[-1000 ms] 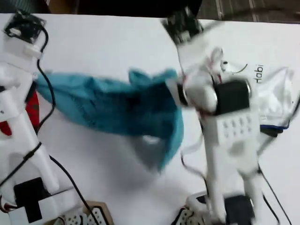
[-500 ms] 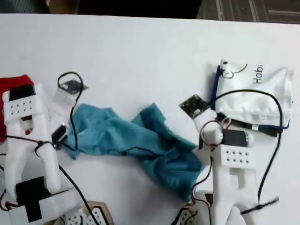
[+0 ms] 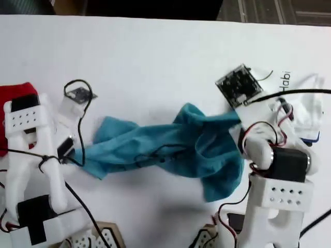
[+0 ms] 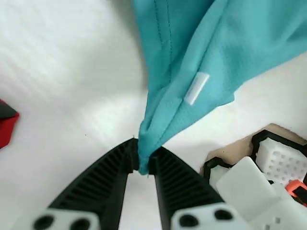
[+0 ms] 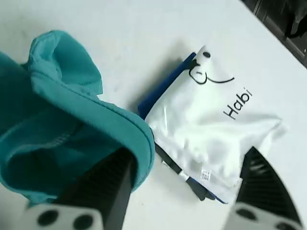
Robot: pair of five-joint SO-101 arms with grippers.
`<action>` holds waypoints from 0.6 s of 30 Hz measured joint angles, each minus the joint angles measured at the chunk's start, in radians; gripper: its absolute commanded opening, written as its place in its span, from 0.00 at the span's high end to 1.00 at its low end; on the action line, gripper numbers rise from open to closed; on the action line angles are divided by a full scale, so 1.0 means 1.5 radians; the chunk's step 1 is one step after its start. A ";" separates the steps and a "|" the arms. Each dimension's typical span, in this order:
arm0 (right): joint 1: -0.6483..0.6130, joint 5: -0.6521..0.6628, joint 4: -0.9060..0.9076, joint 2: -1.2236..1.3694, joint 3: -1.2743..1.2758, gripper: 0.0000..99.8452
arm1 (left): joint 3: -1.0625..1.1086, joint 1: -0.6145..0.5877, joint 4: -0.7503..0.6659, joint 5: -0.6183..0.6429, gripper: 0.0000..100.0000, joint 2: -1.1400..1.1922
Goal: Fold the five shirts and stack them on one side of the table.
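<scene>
A teal shirt [image 3: 170, 150] stretches in a crumpled band across the middle of the white table [image 3: 155, 57]. My left gripper [image 4: 143, 160] is shut on one corner of the teal shirt [image 4: 201, 52] at its left end, low over the table; the high view shows this gripper [image 3: 70, 151] there. My right gripper [image 5: 182, 191] stands open, and the shirt's hem [image 5: 120, 124] drapes against one finger [image 5: 108, 184]. In the high view it [image 3: 239, 126] sits at the shirt's right end. A folded white shirt [image 3: 297, 101] lies on a blue one at the right.
A red shirt [image 3: 18, 93] lies at the table's left edge behind the left arm, and shows as a red corner [image 4: 5, 124] in the left wrist view. Arm bases, cables and a perforated white block [image 3: 95, 236] crowd the front edge. The far edge of the table is bare.
The right arm swung up and to the right, dragging the teal shirt's right end toward the white stack and stretching the cloth. Over the last half second the left arm stayed put.
</scene>
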 measured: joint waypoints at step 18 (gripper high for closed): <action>0.204 0.060 0.179 0.046 0.058 0.72 | 0.000 0.000 0.000 0.000 0.97 0.000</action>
